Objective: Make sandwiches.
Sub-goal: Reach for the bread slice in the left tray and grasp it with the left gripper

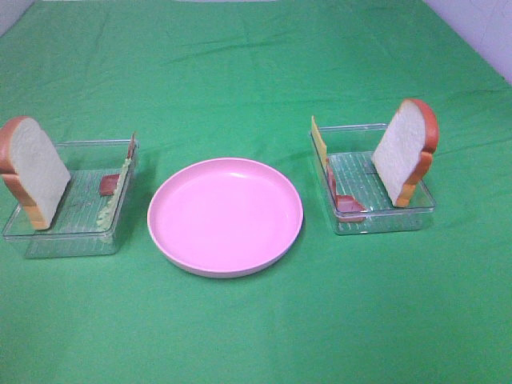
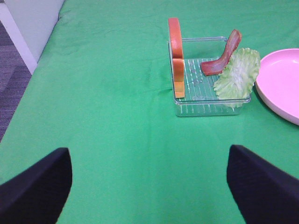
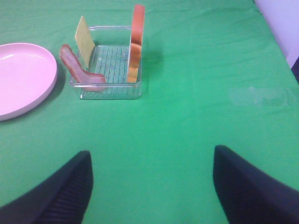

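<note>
Green cloth (image 2: pixel 117 116); bread (image 2: pixel 176 60) beyond left end effector (image 2: pixel 148 154)

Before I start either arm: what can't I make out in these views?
Exterior high: both arms lie outside the frame.
Exterior high: the square pale yellow cheese slice stands edge-on, face unseen.
Left wrist: the round pink plate and the left gripper are cut off by frame edges.
Right wrist: the right gripper too.
</note>
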